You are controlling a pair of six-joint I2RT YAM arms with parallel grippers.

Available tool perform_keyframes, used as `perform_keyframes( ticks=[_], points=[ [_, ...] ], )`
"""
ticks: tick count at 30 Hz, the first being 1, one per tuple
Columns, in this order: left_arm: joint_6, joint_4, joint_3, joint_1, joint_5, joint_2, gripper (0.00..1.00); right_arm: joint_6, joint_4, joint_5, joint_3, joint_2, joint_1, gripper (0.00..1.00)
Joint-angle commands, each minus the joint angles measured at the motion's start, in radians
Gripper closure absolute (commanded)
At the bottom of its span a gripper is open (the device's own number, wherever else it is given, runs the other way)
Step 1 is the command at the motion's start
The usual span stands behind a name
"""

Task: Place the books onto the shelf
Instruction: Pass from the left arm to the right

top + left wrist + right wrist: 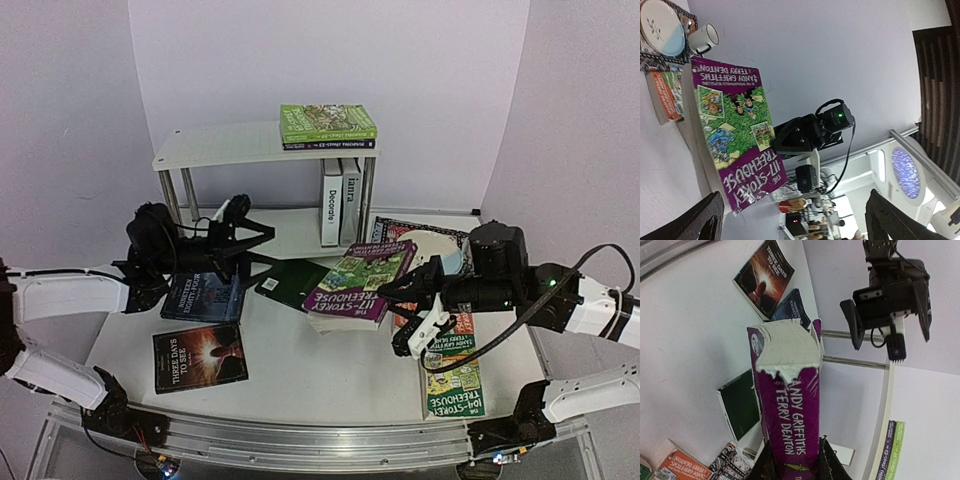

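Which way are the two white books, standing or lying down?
Standing: the white books rest on end on the shelf's lower board, spines out.

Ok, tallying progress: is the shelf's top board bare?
No, a green-topped stack of books lies flat on the shelf's top board.

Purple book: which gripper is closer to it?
Right. The right gripper is clamped on the purple book; the left gripper hangs open off to its left, not touching it.

White table (300,375) bearing white shelf (215,148), patterned mat (398,231), flat books (200,357), 2 upright books (340,200) on lower tier, green stack (328,124) on top
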Motion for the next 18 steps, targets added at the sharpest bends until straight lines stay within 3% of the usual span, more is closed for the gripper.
perform_keyframes(
  ticks=[1, 7, 18],
  points=[
    [0.262, -0.318, 0.108, 0.015, -0.103, -0.147, 0.0, 0.001, 0.085, 0.113, 0.151, -0.008, -0.001, 1.0],
    [0.314, -0.371, 0.134, 0.018, -0.146, -0.201, 0.0, 0.098, 0.085, 0.237, 0.355, 0.096, -0.002, 1.0],
    [0.33, -0.425, 0.144, 0.019, -0.154, -0.23, 0.0, 0.126, 0.158, 0.499, 0.766, 0.382, -0.002, 1.0]
  ],
)
